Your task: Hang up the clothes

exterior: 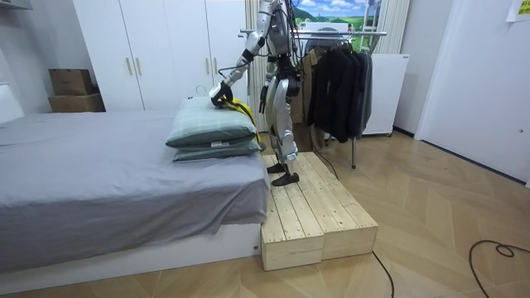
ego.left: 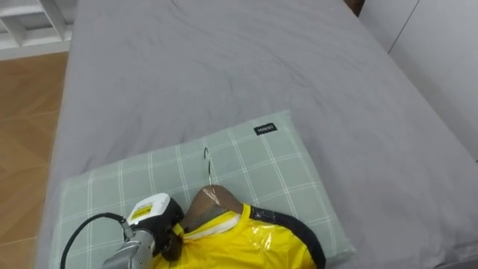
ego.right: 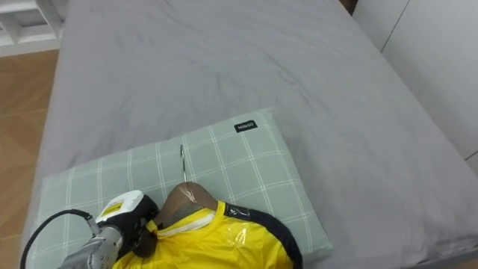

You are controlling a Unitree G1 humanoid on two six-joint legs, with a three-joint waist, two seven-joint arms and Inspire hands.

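A yellow garment (ego.left: 239, 243) with a dark shoulder stripe hangs on a wooden hanger (ego.left: 213, 200) whose metal hook (ego.left: 208, 161) points toward the far side of the bed. Both lie on a green checked pillow (ego.left: 276, 164) at the bed's near end. My left hand (ego.left: 160, 224) comes in from the lower left, its dark fingers curled at the hanger's left shoulder and the garment's collar. In the room view the left hand (exterior: 218, 95) reaches down onto the pillow stack, and my right hand (exterior: 264, 98) hangs by my hip.
The grey bed (ego.left: 224, 67) stretches ahead. I stand on a wooden platform (exterior: 315, 207) beside it. Behind me a clothes rack (exterior: 331, 33) carries dark clothes (exterior: 339, 83). White wardrobes (exterior: 166, 50) and cardboard boxes (exterior: 70, 87) line the far wall.
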